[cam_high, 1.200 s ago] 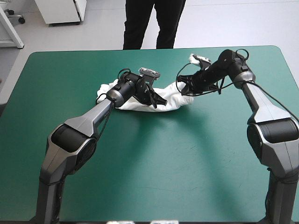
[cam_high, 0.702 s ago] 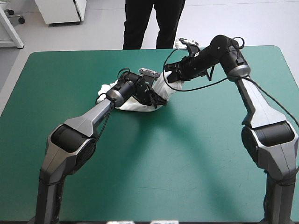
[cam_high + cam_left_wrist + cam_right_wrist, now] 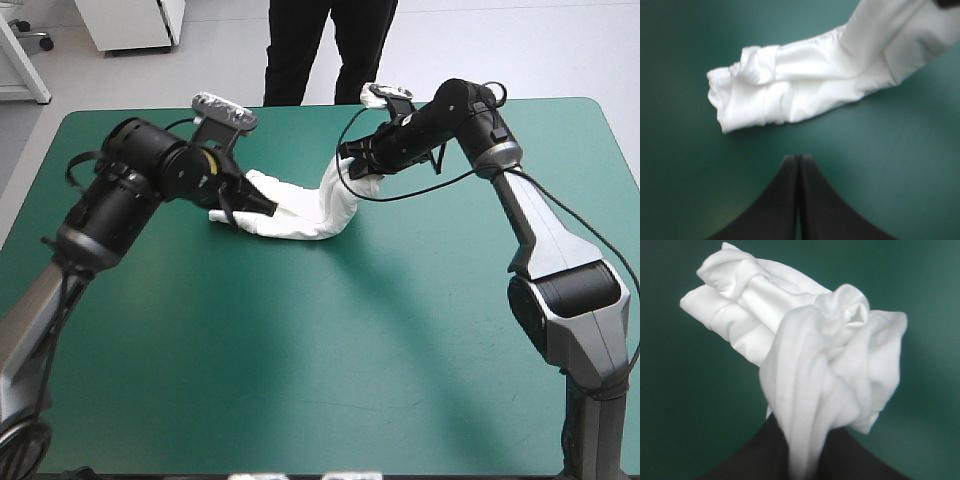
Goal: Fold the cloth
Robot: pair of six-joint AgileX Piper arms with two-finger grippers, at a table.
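The T-shirt [image 3: 290, 222] lay as a long rolled bundle on the far half of the teal-green table [image 3: 330, 350], away from every edge. The right gripper [image 3: 352, 165] was clamped on one end and held it raised off the cover, the cloth bunched and draped over its black fingers [image 3: 760, 455]. The rest sloped down to the table toward the left gripper [image 3: 262, 206]. That one grasped nothing. Its fingers [image 3: 785, 200] were pressed together into a point near the bundle's free end, with bare cover showing beyond them in its wrist view.
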